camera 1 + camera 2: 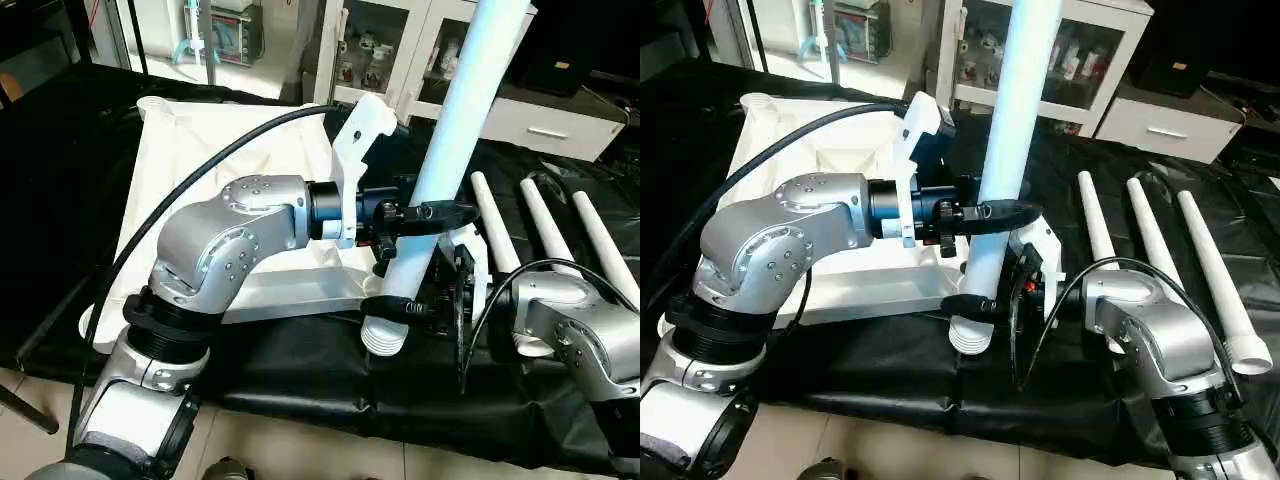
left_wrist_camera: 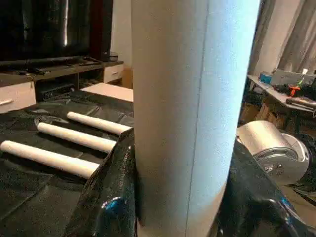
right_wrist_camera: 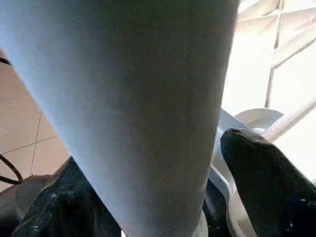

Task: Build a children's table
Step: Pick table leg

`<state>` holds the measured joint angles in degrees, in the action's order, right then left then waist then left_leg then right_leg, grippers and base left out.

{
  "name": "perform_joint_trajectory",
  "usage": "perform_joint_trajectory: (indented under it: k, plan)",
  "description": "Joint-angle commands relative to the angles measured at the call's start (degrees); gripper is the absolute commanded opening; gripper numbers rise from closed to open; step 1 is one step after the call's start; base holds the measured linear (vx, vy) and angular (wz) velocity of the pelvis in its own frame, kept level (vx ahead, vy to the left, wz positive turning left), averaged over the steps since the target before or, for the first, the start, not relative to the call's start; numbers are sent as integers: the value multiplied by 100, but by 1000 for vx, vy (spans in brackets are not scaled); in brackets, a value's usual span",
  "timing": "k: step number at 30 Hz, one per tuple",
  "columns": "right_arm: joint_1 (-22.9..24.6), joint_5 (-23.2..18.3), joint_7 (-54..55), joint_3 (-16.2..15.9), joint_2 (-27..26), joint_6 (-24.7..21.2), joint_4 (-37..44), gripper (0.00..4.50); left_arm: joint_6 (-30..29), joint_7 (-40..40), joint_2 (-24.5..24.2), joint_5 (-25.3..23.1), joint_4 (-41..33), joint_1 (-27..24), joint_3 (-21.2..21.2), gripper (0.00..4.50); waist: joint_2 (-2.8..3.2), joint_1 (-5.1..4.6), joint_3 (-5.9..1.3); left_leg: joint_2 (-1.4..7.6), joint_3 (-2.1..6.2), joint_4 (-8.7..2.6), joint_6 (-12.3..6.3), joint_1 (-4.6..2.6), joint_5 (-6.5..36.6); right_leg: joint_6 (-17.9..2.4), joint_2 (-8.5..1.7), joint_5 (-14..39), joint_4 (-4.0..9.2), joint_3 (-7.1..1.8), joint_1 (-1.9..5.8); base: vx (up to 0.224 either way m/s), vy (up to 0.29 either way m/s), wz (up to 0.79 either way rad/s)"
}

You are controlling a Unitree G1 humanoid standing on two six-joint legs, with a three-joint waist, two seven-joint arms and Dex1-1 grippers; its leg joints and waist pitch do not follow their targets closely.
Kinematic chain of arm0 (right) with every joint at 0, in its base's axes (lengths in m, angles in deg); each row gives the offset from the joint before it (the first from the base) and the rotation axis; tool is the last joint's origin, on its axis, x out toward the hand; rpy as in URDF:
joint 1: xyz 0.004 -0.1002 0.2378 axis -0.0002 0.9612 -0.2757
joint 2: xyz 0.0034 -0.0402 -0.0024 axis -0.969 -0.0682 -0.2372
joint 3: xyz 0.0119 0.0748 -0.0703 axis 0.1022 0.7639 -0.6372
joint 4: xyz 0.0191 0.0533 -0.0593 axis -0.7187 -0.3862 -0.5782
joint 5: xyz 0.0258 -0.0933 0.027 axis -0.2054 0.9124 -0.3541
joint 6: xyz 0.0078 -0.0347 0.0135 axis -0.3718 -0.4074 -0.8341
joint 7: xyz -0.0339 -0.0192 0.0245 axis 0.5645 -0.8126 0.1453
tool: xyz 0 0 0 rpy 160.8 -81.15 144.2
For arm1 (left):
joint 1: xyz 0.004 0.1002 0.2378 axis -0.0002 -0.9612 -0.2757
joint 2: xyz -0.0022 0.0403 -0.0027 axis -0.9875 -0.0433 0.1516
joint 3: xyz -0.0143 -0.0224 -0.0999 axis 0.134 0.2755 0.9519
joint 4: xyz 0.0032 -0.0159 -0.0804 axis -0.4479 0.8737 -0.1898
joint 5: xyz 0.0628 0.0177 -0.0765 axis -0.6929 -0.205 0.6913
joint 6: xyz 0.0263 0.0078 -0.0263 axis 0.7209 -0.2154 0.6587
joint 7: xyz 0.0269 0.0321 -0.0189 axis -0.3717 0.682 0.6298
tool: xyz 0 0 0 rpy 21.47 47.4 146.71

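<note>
Children's table, in parts on the black-draped work table (image 1: 300,380). Tabletop (image 1: 200,150): white plastic, square, lying underside up, raised ribs and a round corner socket (image 1: 758,102) at the far corner. One leg (image 1: 450,140), long, white, round, tapered, stands near upright and leaning slightly, its ridged lower end (image 1: 384,338) at the tabletop's near corner, by the table's front edge. Three more legs (image 1: 545,225) lie side by side on the black cloth to the right, well apart from the tabletop.

Left gripper (image 1: 420,212): black fingers clamped on the upright leg partway up. Right gripper (image 1: 975,303): lower on the same leg, just above the ridged end, fingers on either side of it; contact on the leg cannot be told for certain.

Left wrist view: the leg's smooth shaft close between the black fingers (image 2: 106,197), the three spare legs (image 2: 74,138) behind, a silver forearm (image 2: 271,148) to one side. Right wrist view: the shaft (image 3: 128,98) close up, a black fingertip (image 3: 261,173) beside it, white ribs and a socket rim behind.

No readable writing or labels on any part.
</note>
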<state>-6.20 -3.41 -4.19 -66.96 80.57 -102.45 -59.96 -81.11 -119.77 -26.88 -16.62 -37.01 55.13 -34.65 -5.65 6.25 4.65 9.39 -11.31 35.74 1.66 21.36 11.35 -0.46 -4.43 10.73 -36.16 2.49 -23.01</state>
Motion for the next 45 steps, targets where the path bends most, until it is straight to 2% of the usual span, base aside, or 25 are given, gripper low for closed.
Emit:
perform_joint_trajectory:
  k: [1,2,5,7,10,15,20,21,22,24,26,27,31,35,36,37,38,39,40,41,42,43,44,45]
  plan:
    - [-12,57,-15,-20,80,66,55,310,36,-83,30,-39,-136,147,-112,173,10,-10,-464,387,169,-416,94,-117,518,-1222,-428,809,387,-251,283,0,0,0]
    - [8,71,-44,-45,105,72,64,310,46,-90,29,-43,-129,152,-109,173,12,-10,-464,388,169,-416,97,-120,528,-1219,-428,824,386,-251,282,0,0,0]
    - [45,96,-94,-82,141,83,71,272,69,-117,28,-63,-120,156,-114,173,14,-10,-465,390,172,-417,109,-123,519,-1202,-425,840,387,-251,280,0,0,0]
    - [45,108,-108,-91,149,89,60,267,76,-134,26,-59,-125,161,-117,173,6,-10,-465,384,168,-413,100,-112,516,-1206,-427,810,385,-255,288,0,0,0]
    - [46,122,-126,-102,160,91,49,230,99,-156,26,-60,-112,182,-121,173,8,-8,-469,385,169,-410,82,-117,481,-1219,-427,781,379,-254,284,0,0,0]
    - [55,141,-140,-130,175,129,39,202,123,-180,43,-59,-84,222,-104,173,12,-6,-466,389,170,-413,88,-118,495,-1229,-427,795,380,-253,280,0,0,0]
    - [50,150,-116,-109,135,176,26,194,195,-141,55,-110,-83,234,-79,173,8,-6,-466,388,172,-415,98,-116,540,-1206,-429,860,388,-253,283,0,0,0]
    - [37,141,-74,-74,107,183,16,193,186,-159,23,-114,-112,229,-90,208,7,-6,-469,387,172,-413,98,-117,523,-1207,-429,830,385,-252,283,0,0,0]
    - [27,135,-45,-50,88,189,6,193,176,-177,-1,-113,-134,225,-98,208,7,-6,-469,387,172,-413,98,-117,523,-1207,-429,830,385,-252,283,0,0,0]
    - [4,115,34,31,30,196,-12,193,-1,-158,-34,-12,-205,196,-57,243,13,-6,-469,384,171,-412,88,-118,523,-1209,-429,831,385,-254,281,0,0,0]
    - [8,68,108,118,-28,202,-2,193,-71,-141,-22,66,-232,165,2,249,23,-8,-473,385,170,-410,83,-118,478,-1247,-427,743,373,-251,277,0,0,0]
    - [15,38,152,165,-58,203,12,191,-83,-135,-22,88,-244,150,26,268,27,-8,-472,385,169,-410,87,-120,477,-1258,-424,723,368,-252,276,0,0,0]
    - [27,-109,318,386,-163,159,64,191,-151,-25,17,188,-225,84,205,295,50,-9,-470,384,166,-418,135,-131,589,-1279,-418,748,378,-249,275,0,0,0]
    - [95,-179,470,633,-134,153,72,190,-165,56,-41,252,-172,-12,447,338,106,-2,-471,373,173,-429,209,-131,704,-1277,-408,728,387,-245,286,0,0,0]
    - [116,-177,485,663,-124,155,76,190,-147,56,-61,252,-176,-35,479,345,142,2,-469,371,178,-432,219,-131,728,-1274,-406,731,382,-245,283,0,0,0]
    - [132,-181,536,725,-118,157,59,190,-127,43,-85,285,-170,-45,546,345,152,1,-468,368,177,-435,228,-132,766,-1261,-405,743,389,-248,286,0,0,0]
    - [141,-185,572,768,-115,158,46,188,-119,37,-98,311,-165,-49,595,361,133,-6,-473,366,174,-434,226,-135,780,-1254,-399,763,397,-246,288,0,0,0]
    - [145,-170,619,811,-100,162,22,188,-115,47,-105,349,-142,-45,672,373,166,-3,-477,363,179,-435,232,-131,790,-1249,-404,786,394,-247,294,0,0,0]
    - [146,-137,694,882,-78,186,-21,188,-55,23,-150,330,-107,-46,749,381,218,-2,-476,365,186,-438,250,-137,811,-1251,-405,792,396,-244,290,0,0,0]
    - [137,-92,782,941,-57,208,-68,188,80,-6,-210,238,-61,-60,782,381,178,-22,-473,360,186,-445,259,-135,874,-1236,-392,848,413,-237,295,0,0,0]
    - [123,-37,910,1011,-45,230,-120,188,260,-8,-302,88,17,-95,797,387,228,-15,-479,357,192,-443,267,-135,865,-1237,-396,832,402,-239,297,0,0,0]
    - [119,9,1078,1103,-48,236,-154,188,486,36,-443,-152,125,-171,784,394,223,-29,-473,350,190,-445,254,-129,875,-1196,-382,860,421,-241,291,0,0,0]
    - [119,9,1078,1103,-48,236,-154,188,486,36,-443,-152,125,-171,784,410,260,-31,-472,349,193,-451,258,-134,898,-1165,-379,890,430,-243,288,0,0,0]
    - [119,9,1078,1103,-48,236,-154,188,486,36,-443,-152,125,-171,784,419,229,-52,-476,348,186,-451,253,-129,914,-1132,-380,934,426,-243,298,0,0,0]
